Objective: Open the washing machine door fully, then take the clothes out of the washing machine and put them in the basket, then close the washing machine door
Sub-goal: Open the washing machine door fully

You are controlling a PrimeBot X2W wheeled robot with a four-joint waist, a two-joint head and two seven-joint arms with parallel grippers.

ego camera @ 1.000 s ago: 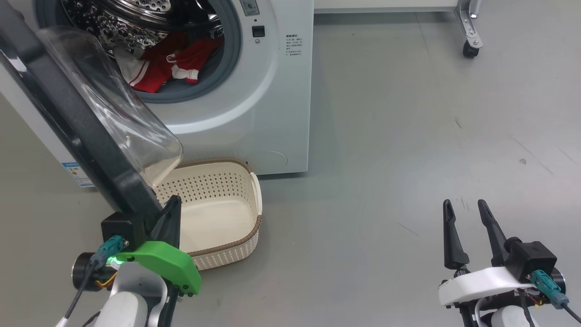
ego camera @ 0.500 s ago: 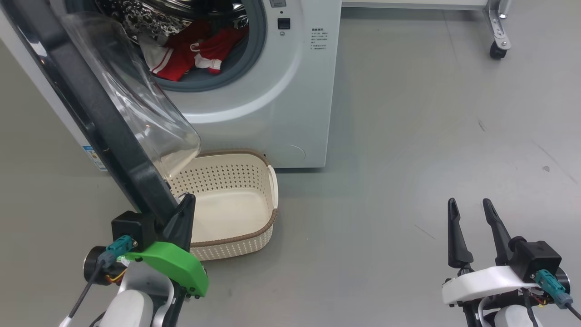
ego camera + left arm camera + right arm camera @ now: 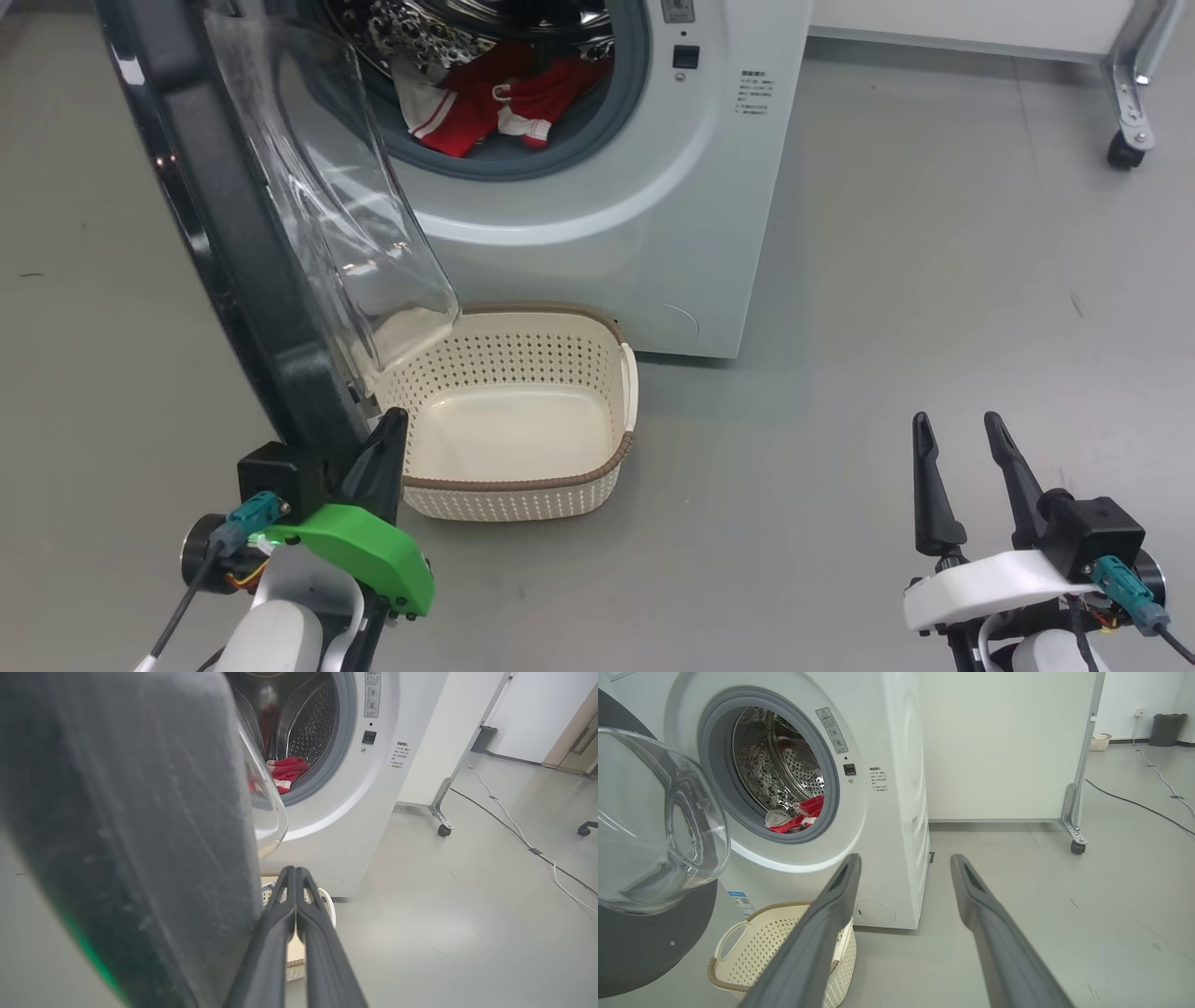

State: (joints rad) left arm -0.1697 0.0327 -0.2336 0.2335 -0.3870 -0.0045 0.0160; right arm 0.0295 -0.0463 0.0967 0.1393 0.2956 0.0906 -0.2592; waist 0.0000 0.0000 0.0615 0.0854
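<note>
Nearest me, at 7 o'clock in the head view, my L gripper (image 3: 390, 422) has both fingers pressed together. It holds nothing, and its tip is right against the bottom rim of the washing machine door (image 3: 233, 243). At 5 o'clock my R gripper (image 3: 954, 420) is spread wide and empty over bare floor.

A bit further, near 6 o'clock, the basket (image 3: 523, 485) sits on the floor w/ nothing in it. The door's glass bowl looks to hang just above its left end.

Far off at 12 o'clock, the clothes (image 3: 485, 103) lie red at the front lip of the washing machine (image 3: 672, 233) drum.

I think the door is only partly open.

What could go wrong:
- The thin tip could slip off the shiny rim, so the door stops short.
- The door could bump the basket & shove it away.
- If the door is left half open, my arm may hit the glass when reaching in.
</note>
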